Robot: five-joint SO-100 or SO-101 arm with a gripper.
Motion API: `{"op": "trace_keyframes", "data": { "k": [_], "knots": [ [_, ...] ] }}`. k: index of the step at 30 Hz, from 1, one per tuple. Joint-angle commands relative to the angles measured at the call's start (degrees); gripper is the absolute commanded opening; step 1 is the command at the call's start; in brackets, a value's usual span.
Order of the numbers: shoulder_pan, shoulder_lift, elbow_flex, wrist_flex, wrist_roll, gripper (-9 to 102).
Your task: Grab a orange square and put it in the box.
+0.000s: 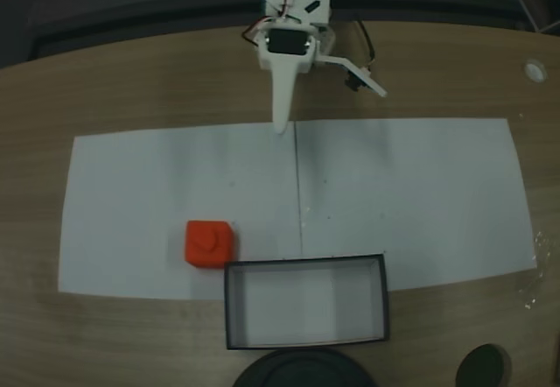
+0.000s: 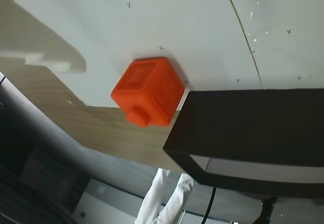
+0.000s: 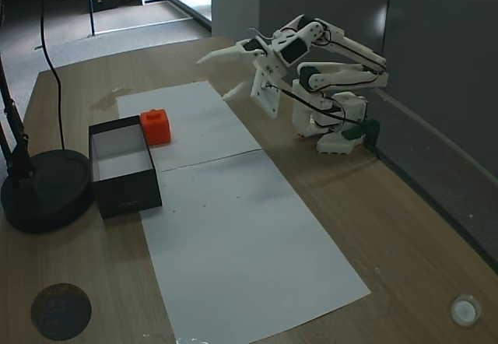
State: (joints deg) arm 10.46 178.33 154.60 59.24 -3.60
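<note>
Left of centre in a fixed view, the orange square (image 1: 209, 243) is seen just beside the box (image 1: 306, 343); the gripper (image 1: 328, 98) appears spread, well apart from both.

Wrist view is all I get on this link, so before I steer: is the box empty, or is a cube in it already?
Observer: The box is empty; a fixed view shows its pale floor bare.
Operator: Is the orange square touching the box?
Observer: Close, but I cannot tell if they touch. In a fixed view the orange square sits on the white paper just outside the box's upper left corner.
Operator: And my fingers?
Observer: The gripper is open and raised above the paper, well short of the square.
</note>
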Motion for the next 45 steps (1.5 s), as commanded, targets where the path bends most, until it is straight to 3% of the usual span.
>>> {"op": "trace_keyframes", "data": {
  "k": [1, 10, 19, 28, 34, 37, 45],
  "knots": [
    [0.6, -18.0, -14.2, -0.5, 0.4, 38],
    [6.1, -69.8, -53.5, 10.9, 2.1, 37],
    [9.8, -98.2, -84.8, 23.5, 1.4, 37],
    [12.0, -113.3, -95.4, 23.6, 0.8, 37],
    [12.7, -119.4, -100.6, 23.6, 0.8, 17],
    [12.2, -120.1, -103.4, 23.8, 0.8, 9],
    [6.9, -109.8, -128.7, 33.4, 0.9, 9]
  ]
}}
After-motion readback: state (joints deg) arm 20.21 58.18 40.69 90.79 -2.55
